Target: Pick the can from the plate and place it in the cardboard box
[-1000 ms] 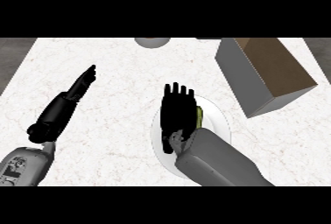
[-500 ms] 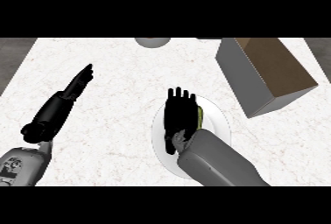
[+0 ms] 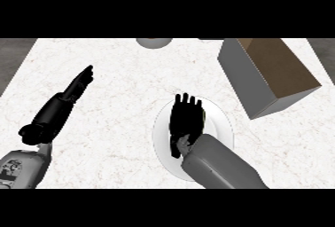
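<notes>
- Grey right forearm enters near edge; right hand point(image 3: 186, 117) flat, fingers straight, over white plate point(image 3: 222, 122).
- Can point(image 3: 204, 116): only a yellowish sliver shows under that hand, on plate.
- Left hand point(image 3: 73, 91) left of plate, fingers straight, holding nothing.
- Cardboard box point(image 3: 268, 75) beyond plate, to its right.

One plate point(image 3: 222, 122), one cardboard box point(image 3: 268, 73), two hands point(image 3: 186, 116) point(image 3: 77, 84) — perhaps one bowl point(image 3: 153, 42), cropped.
</notes>
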Tool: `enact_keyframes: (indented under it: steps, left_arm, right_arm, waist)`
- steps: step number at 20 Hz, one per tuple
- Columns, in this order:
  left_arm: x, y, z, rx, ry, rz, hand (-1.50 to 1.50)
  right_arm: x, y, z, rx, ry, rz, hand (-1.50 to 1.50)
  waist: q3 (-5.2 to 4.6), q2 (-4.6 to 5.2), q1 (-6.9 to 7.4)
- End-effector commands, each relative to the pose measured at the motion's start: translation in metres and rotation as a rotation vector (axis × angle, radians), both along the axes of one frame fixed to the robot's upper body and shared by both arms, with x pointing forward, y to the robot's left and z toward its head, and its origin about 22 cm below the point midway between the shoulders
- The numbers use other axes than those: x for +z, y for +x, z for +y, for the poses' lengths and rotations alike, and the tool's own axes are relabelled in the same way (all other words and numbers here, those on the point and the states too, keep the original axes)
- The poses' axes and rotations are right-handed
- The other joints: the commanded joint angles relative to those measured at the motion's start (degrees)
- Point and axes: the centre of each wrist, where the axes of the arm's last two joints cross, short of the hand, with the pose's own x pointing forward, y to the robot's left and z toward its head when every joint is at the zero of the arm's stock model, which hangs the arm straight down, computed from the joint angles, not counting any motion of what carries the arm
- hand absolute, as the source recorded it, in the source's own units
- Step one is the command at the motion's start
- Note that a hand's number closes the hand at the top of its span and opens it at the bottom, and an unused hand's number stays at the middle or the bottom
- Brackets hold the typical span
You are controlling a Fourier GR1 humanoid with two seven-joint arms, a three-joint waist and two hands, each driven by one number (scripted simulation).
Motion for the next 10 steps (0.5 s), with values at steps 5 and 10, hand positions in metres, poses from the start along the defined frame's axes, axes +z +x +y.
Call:
enact_keyframes:
  steps: [5, 10]
  left_arm:
    - [0.001, 0.007, 0.001, 0.002, -0.004, -0.011, 0.0]
    - [-0.005, -0.004, 0.006, 0.008, 0.009, 0.006, 0.0]
  right_arm:
    - [-0.021, 0.002, -0.004, -0.104, -0.027, 0.028, -1.5]
    - [-0.019, 0.003, 0.0, 0.037, -0.038, -0.024, 1.5]
  waist:
    - [0.02, 0.12, -0.09]
    - [0.02, 0.07, -0.04]
